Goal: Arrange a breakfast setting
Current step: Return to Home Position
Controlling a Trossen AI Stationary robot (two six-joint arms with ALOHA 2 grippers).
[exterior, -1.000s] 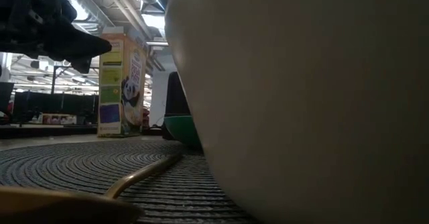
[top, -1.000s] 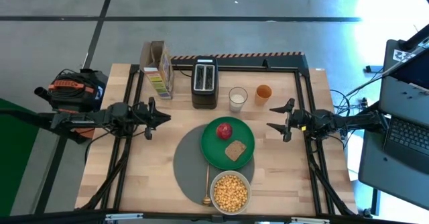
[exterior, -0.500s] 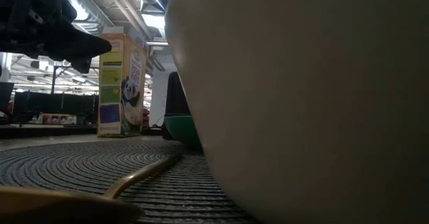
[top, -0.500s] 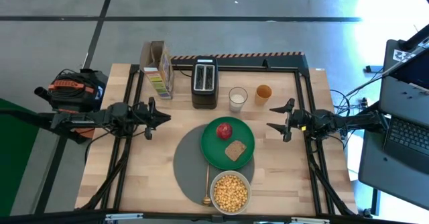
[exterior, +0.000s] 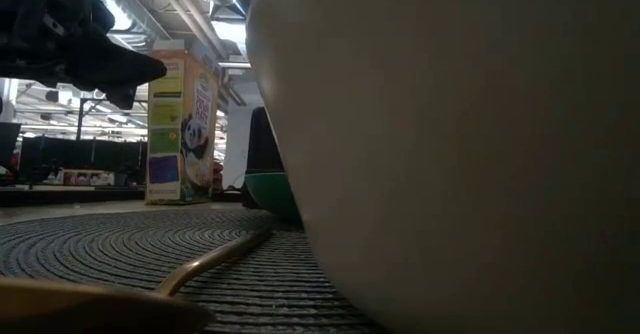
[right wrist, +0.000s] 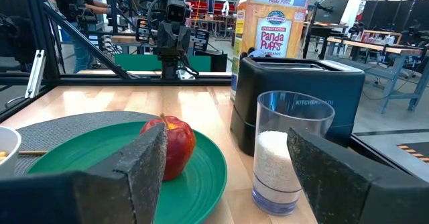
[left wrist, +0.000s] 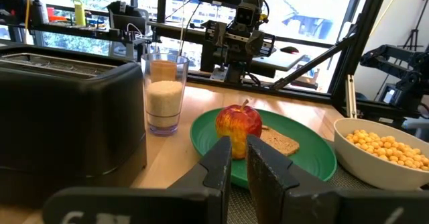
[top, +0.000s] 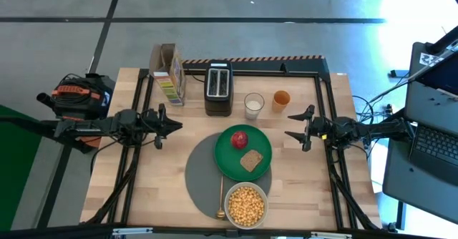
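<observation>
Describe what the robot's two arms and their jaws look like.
Both arms are black and slim, built of jointed segments with dark cabling, the left arm at the table's left edge, the right arm at its right. The left gripper has narrow, tapered dark jaws. The right gripper has broad wedge-shaped jaws with a rough, grainy grey surface.
</observation>
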